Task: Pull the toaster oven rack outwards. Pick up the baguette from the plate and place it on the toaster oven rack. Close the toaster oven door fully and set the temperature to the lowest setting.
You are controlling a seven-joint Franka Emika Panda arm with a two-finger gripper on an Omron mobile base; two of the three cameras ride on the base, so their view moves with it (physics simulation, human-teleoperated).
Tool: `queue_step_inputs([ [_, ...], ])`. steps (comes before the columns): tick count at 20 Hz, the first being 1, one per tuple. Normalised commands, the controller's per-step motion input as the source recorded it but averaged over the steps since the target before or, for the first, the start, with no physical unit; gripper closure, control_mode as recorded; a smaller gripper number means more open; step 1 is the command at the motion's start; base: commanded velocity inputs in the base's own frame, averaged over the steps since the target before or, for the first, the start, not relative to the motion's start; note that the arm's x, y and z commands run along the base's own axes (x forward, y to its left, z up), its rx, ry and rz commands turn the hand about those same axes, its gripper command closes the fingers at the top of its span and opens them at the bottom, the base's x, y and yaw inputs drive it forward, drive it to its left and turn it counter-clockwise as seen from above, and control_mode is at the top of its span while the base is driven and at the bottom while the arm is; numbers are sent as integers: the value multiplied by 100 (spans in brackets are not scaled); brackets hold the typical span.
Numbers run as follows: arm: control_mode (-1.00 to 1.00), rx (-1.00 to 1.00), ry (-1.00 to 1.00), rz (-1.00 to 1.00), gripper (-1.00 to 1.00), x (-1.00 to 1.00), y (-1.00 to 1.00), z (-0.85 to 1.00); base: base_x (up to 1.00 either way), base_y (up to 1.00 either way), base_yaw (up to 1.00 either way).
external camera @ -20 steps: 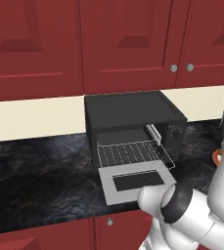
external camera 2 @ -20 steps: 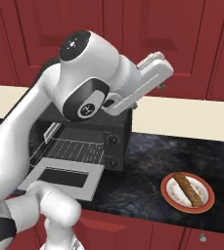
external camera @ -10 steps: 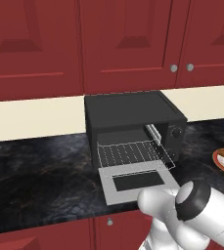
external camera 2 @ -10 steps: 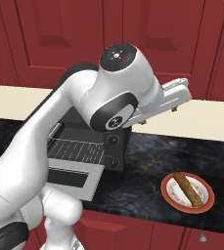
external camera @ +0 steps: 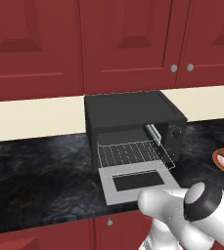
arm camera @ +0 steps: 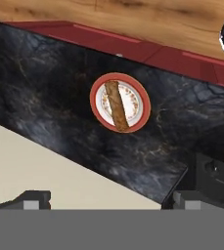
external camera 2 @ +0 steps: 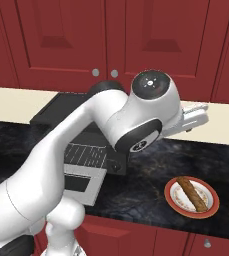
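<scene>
A dark marbled countertop is running beneath red upper cabinets with small round silver knobs. A cream backsplash is lying between them. A red-rimmed white plate is sitting on the countertop, and red lower cabinet doors are showing below its edge.

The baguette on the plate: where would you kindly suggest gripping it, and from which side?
Probably at its middle, from straight above: the baguette lies flat across the red-rimmed plate, a slim stick, so the open tool should close across its narrow width.
</scene>
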Motion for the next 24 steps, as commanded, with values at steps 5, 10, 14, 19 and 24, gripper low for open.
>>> queue_step_inputs([
  [5, -100, 0, 1, 5, -100, 0, -19, -33, 0, 0, 0],
  [10, -100, -7, 12, 7, -100, 2, -1, -56, 0, 0, 0],
  [14, -100, -7, 15, 4, -100, 13, 0, -54, 0, 0, 0],
  [19, -100, 0, 14, 2, -100, 13, 0, -46, 0, 0, 0],
  [24, -100, 0, 21, 0, -100, 11, 0, -44, 0, 0, 0],
])
